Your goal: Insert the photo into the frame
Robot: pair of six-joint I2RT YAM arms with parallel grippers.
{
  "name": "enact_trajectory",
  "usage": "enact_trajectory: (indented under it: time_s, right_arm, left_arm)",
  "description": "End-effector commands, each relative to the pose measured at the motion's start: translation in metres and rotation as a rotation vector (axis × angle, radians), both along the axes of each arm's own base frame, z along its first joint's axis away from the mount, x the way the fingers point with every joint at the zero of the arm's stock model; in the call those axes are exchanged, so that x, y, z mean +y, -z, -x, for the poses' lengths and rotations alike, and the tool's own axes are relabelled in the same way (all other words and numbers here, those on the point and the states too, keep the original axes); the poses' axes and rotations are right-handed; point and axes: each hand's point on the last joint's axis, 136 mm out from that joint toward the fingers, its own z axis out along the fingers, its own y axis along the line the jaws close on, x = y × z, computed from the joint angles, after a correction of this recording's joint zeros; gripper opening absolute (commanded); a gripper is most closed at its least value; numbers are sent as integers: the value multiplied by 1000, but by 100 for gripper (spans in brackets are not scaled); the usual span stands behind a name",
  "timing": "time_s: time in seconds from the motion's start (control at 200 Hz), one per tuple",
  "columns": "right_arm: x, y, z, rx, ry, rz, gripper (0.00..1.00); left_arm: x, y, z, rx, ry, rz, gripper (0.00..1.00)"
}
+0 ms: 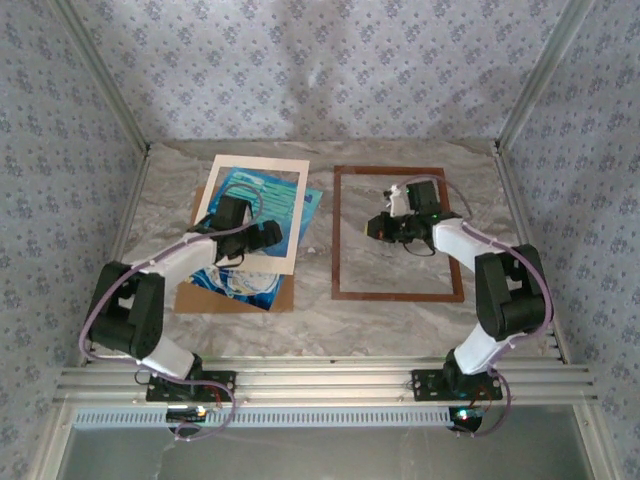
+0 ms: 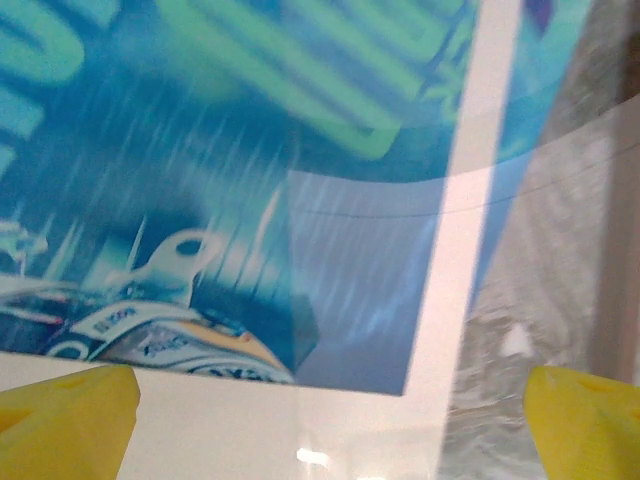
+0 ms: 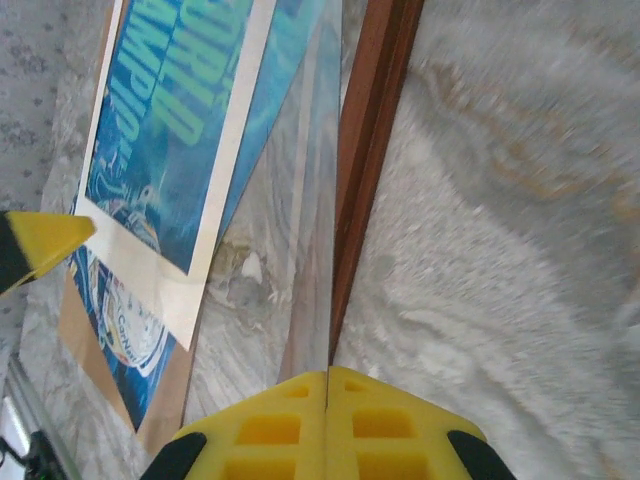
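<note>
The blue-and-teal photo (image 1: 262, 196) lies at the left on a brown board, under a cream mat (image 1: 255, 165). My left gripper (image 1: 268, 235) hovers open over the mat's near right corner. Its yellow fingertips (image 2: 65, 420) stand wide apart above the mat (image 2: 440, 300) and the photo (image 2: 200, 150). The dark reddish-brown frame (image 1: 400, 293) lies flat at the right with marble showing through it. My right gripper (image 1: 375, 228) sits inside the frame near its left rail (image 3: 375, 130). It is shut (image 3: 327, 385) on the edge of a thin clear sheet (image 3: 322, 250) that runs toward the photo (image 3: 160, 130).
The brown backing board (image 1: 195, 297) sticks out under the photo toward the near left. The clear sheet (image 2: 400, 220) also reaches over the mat's corner. Patterned walls and metal posts close off the table's back and sides. A metal rail (image 1: 320, 380) runs along the near edge.
</note>
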Motion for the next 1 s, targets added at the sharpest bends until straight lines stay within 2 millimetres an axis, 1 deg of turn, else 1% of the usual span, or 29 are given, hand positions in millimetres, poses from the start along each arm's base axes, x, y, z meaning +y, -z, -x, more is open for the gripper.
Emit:
enact_trajectory:
  time_s: [0.0, 0.075, 0.185, 0.325, 0.35, 0.365, 0.48, 0.61, 0.715, 0.994]
  right_arm:
    - [-22, -15, -6, -39, 0, 67, 0]
    - [-36, -16, -15, -53, 34, 103, 0]
    - [-56, -17, -29, -67, 85, 142, 0]
    - [-76, -13, -43, -49, 103, 198, 0]
    - [-78, -7, -41, -31, 99, 211, 0]
    - [-79, -17, -48, -54, 99, 213, 0]
    - [-91, -16, -57, -49, 93, 253, 0]
    - [-104, -15, -63, -47, 126, 278, 0]
    - [-111, -15, -65, -51, 140, 282, 0]
    - [-123, -17, -64, -30, 135, 300, 0]
  left_arm:
    - [4, -26, -8, -59, -23, -2, 98]
    - [4, -28, -11, -74, -35, 2, 99]
    - [3, -25, -13, -70, -44, 14, 98]
    - [1, -18, -12, -59, -41, 28, 99]
    - [0, -18, -13, -60, -39, 31, 99]
    - [0, -16, -12, -57, -37, 31, 99]
    - [-2, -11, -11, -46, -29, 39, 99]
    - [-4, -8, -10, -42, -26, 45, 99]
    - [-4, -6, -9, -35, -25, 45, 99]
    - [-5, -4, -8, -30, -18, 49, 99]
